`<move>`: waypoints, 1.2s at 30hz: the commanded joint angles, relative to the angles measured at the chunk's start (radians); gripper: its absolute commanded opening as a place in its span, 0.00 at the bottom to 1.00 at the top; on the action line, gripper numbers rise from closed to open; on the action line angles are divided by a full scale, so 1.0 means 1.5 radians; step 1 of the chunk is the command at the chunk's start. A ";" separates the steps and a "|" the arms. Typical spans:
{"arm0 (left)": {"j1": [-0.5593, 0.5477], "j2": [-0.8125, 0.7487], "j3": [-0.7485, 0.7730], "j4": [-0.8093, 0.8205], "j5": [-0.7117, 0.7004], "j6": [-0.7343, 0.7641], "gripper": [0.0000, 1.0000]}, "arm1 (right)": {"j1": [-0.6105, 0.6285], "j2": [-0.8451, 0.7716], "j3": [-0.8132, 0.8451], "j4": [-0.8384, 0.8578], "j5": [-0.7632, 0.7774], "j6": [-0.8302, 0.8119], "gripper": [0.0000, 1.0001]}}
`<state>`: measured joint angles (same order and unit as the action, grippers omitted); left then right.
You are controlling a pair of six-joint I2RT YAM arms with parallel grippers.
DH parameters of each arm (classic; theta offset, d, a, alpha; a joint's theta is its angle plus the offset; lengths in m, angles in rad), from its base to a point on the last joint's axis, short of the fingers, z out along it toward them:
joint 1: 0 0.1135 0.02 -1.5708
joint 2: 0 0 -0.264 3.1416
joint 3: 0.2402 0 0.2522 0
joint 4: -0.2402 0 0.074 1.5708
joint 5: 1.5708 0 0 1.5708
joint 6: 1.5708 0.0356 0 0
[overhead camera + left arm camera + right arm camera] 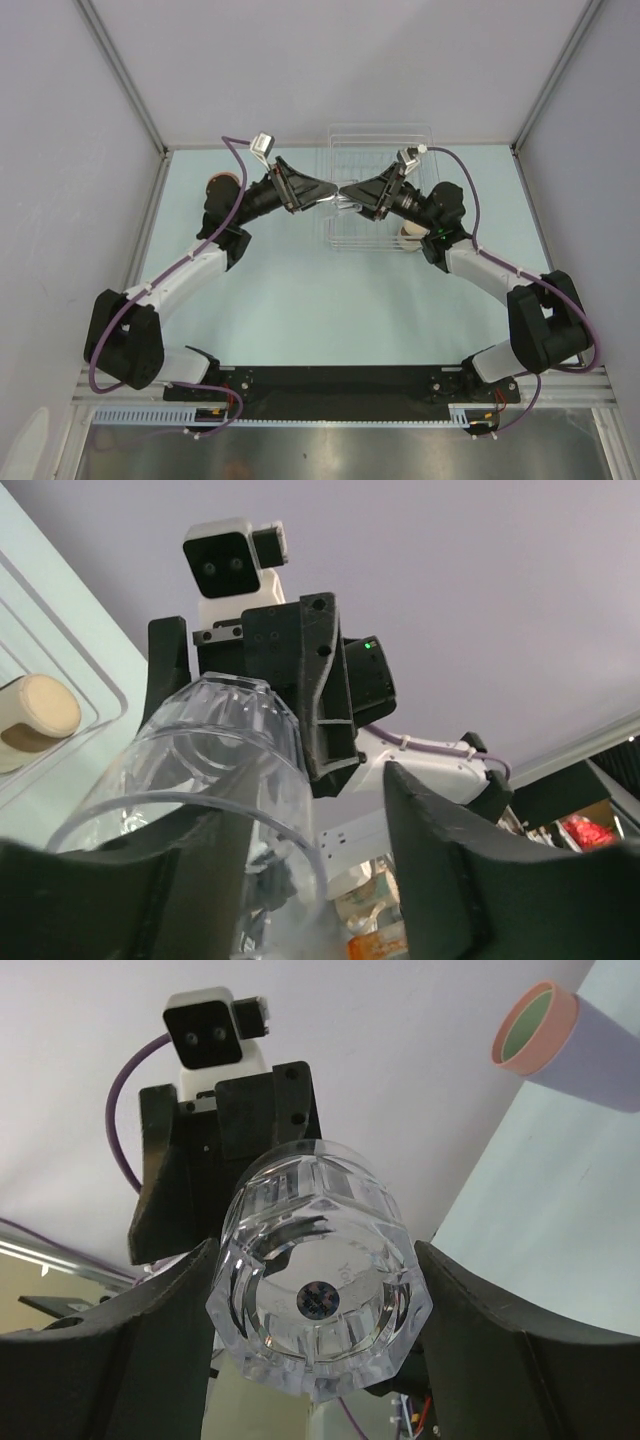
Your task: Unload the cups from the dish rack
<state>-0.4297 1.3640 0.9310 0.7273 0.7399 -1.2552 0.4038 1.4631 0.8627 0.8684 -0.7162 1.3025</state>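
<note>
The pale blue-green table (300,300) spreads out in front of my two bases, with grey walls around it. At its far edge sits the clear, low-walled, slatted plastic dish rack (380,132). Both my arms reach in and meet over the rack's left side.

Between them, lifted off the table, is the clear faceted plastic tumbler (318,1290). It lies on its side with its base towards my right wrist and its open mouth towards my left. My right claw (348,192) is clamped on it, a dark finger pressed against each side of its wall. My left claw (328,197) straddles the mouth end of that cup (220,740) with its jaws apart. One finger sits against the rim, and the other finger (440,860) stands clear of it with a gap showing.

A beige-tan plastic tumbler (410,236) is at the rack's near right corner, partly hidden under my right forearm. I cannot tell whether it is upright.

A salmon-red plastic tumbler (222,185) stands on the table well to the left of the rack, behind my left forearm. From my right wrist this tumbler (540,1025) shows a salmon rim, a pale green inside and a lilac wall.
</note>
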 commanded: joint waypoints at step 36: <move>-0.007 -0.024 0.036 -0.073 -0.024 0.058 0.00 | -0.078 -0.090 -0.034 -0.029 0.021 0.001 0.90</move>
<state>-0.4496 1.3647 0.9531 0.5995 0.7250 -1.2194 0.3317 1.3651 0.8425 0.7143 -0.7147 1.2125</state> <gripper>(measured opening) 0.124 0.902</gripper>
